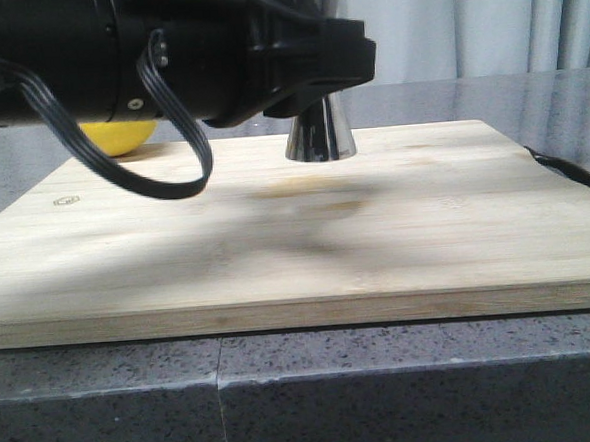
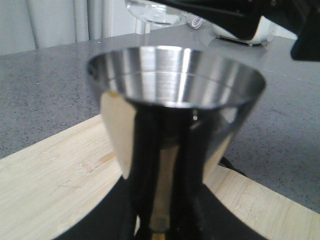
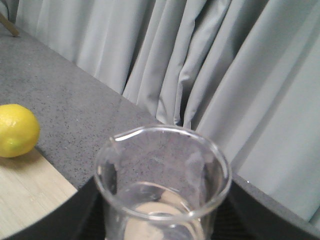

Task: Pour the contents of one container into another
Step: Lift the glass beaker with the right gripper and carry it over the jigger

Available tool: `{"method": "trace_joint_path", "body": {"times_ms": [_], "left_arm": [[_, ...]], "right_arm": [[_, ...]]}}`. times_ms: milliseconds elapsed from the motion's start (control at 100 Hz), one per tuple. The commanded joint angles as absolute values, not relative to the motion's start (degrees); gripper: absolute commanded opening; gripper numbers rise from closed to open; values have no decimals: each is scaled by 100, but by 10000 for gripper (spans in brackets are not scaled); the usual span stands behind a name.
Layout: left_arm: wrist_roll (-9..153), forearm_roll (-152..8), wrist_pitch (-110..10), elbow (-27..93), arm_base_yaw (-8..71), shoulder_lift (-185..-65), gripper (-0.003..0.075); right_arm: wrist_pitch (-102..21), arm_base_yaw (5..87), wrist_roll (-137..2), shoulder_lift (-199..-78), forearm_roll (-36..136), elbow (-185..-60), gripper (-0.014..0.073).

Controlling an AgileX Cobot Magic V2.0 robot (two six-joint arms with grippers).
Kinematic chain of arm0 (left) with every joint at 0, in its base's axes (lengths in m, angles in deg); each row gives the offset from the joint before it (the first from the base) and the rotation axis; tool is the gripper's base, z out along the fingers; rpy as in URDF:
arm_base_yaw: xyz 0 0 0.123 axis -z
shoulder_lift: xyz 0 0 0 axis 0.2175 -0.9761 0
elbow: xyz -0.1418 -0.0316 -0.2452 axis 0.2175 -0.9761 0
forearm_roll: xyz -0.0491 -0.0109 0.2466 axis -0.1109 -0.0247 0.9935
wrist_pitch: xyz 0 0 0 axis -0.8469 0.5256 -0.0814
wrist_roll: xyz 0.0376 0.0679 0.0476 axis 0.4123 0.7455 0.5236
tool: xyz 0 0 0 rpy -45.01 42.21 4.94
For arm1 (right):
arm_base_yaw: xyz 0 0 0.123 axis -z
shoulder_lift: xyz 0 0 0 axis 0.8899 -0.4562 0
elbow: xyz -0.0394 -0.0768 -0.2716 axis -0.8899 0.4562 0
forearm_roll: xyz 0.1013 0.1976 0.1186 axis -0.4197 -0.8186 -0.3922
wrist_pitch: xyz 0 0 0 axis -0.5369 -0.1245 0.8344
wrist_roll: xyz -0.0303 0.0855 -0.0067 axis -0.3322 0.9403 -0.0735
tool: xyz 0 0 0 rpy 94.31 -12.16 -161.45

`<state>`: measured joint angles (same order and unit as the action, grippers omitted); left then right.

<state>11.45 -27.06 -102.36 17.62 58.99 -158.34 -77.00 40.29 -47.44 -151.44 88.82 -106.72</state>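
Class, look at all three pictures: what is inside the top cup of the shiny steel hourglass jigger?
The shiny steel hourglass jigger shows only bare polished inner wall; no liquid is visible. Its cup's bottom is hidden below the rim. The clear glass beaker hangs above it.

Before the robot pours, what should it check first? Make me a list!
1. Jigger held upright just above the cutting board: ok.
2. Jigger's top cup open and facing up: ok; it looks empty.
3. Glass beaker held by the right arm: ok in the right wrist view, though the fingers barely show.
4. Beaker above the jigger's mouth: cannot tell; the left wrist view shows glass beyond the rim, not clearly over it.
5. Liquid in the beaker: cannot tell; the glass is clear.
6. Lemon away from the pouring spot: ok.
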Motion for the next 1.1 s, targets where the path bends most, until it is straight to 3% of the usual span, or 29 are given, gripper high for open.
{"method": "trace_joint_path", "body": {"times_ms": [0, 1090], "left_arm": [[1075, -2758, -10677, 1994, 5928, -15575, -19], [970, -2735, -10669, 2005, 5918, -15575, -19]], "right_arm": [[-8088, 4023, -4806, -14958, 9073, -10995, 234], [-8475, 4023, -4806, -14958, 11189, -11226, 234]]}}
